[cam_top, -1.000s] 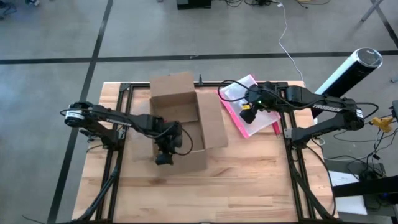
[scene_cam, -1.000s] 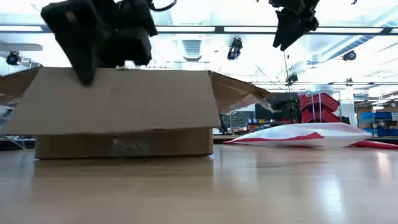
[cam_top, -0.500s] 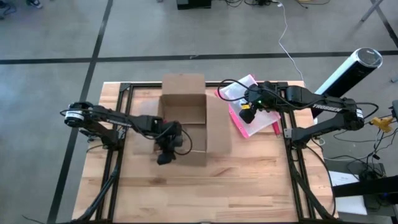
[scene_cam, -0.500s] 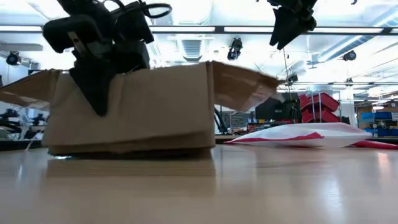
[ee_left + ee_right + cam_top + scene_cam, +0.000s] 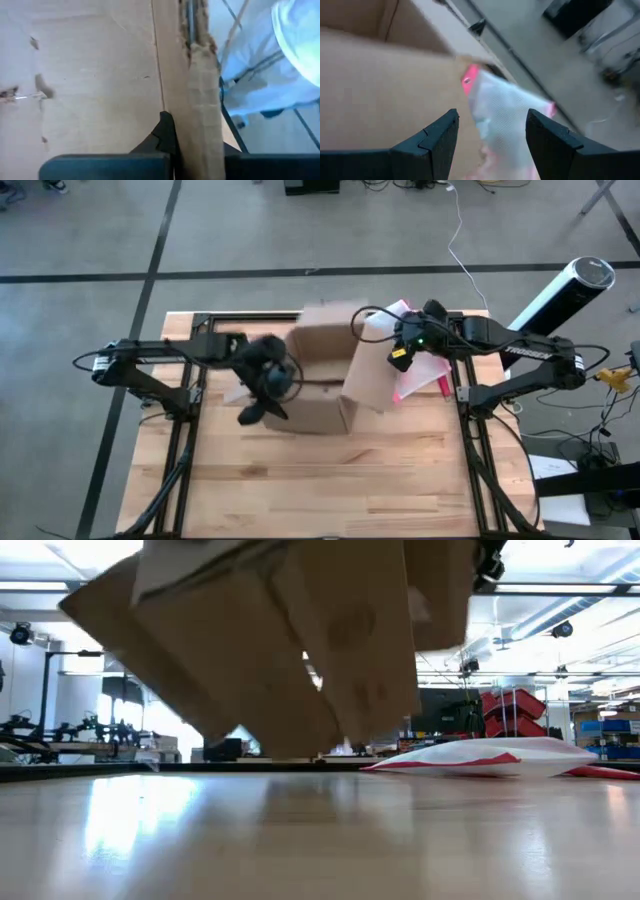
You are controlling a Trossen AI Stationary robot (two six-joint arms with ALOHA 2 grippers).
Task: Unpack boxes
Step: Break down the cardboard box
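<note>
The brown cardboard box (image 5: 325,370) hangs tilted above the table; in the low view the box (image 5: 290,640) fills the upper left, its low corner just off the wood. My left gripper (image 5: 266,392) is shut on one of its panels at the box's left side. My right gripper (image 5: 398,358) stands open above the table's far right, over the pink-edged translucent pouch (image 5: 502,117), close to a box flap (image 5: 365,375) and touching nothing. The pouch (image 5: 490,756) lies flat on the table. My left gripper pinches a cardboard panel of the box at its raw corrugated edge (image 5: 202,117), one finger (image 5: 165,132) on one face, the other hidden behind the cardboard. The box hangs tilted from this hold, clear of the table.
Bare wooden tabletop (image 5: 330,480) stretches across the near half. A black frame (image 5: 470,395) runs along both sides of the table. A white-and-black cylinder (image 5: 560,290) stands off the table's far right corner.
My left gripper has shut on the box's panel and risen. The box first slid toward the table's right edge, then came up off the table and tipped, its flaps swinging toward the pouch.
</note>
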